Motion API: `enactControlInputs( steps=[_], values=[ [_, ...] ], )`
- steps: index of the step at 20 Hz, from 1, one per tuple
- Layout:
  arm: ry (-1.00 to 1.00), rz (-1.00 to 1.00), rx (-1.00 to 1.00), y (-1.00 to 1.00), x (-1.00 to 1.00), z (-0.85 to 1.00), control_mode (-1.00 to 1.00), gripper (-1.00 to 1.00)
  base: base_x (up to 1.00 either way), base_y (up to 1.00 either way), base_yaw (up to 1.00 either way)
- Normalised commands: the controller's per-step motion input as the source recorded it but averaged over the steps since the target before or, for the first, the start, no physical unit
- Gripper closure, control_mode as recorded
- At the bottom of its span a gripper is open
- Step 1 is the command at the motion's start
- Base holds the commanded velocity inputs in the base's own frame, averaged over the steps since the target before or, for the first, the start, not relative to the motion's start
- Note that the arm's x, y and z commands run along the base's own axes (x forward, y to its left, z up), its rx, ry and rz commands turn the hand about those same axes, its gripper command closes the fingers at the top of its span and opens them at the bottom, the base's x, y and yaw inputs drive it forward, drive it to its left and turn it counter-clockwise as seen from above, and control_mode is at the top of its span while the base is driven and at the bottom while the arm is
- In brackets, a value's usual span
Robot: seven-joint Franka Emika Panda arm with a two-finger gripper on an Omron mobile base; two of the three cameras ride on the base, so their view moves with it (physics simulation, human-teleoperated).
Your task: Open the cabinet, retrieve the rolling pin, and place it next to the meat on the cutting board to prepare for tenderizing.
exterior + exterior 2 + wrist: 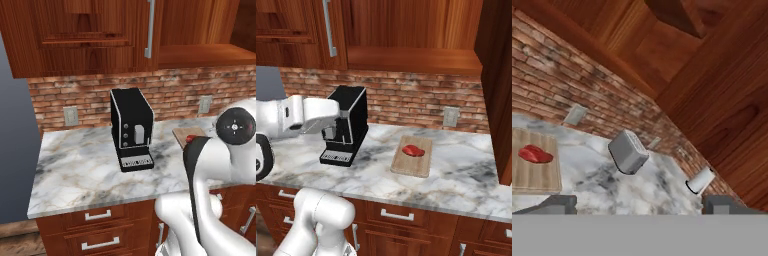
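Above the marble bench (466,175), the reddish-brown wooden cabinet (90,35) is shut; its stiff silver bar handle (149,30) offers the likely hold. Jaws gape wide, holding nothing.

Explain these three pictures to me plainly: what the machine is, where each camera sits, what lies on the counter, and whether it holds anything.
This is a white robot arm on a driving base in a simulated kitchen. Two cameras ride behind it, left and right; the third looks along its tool, which stands open and holds nothing. On the marble counter are a black coffee machine, a cutting board with the meat on it, a grey toaster and a paper roll. The cabinet hangs above.
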Motion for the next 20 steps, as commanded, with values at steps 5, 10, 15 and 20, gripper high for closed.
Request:
enactControlInputs(
  steps=[5,10,15,20],
  values=[
    [-0.06,0.24,0.36,0.76,0.00,0.16,-1.00,-1.00,0.00,0.00,0.00],
    [-0.19,0.28,0.24,0.55,-0.01,0.19,-1.00,-1.00,0.00,0.00,0.00],
    [-0.36,0.29,0.09,0.24,-0.05,0.18,-1.00,-1.00,0.00,0.00,0.00],
    [-0.42,0.22,0.02,0.09,0.00,0.24,-1.00,-1.00,0.00,0.00,0.00]
  ],
)
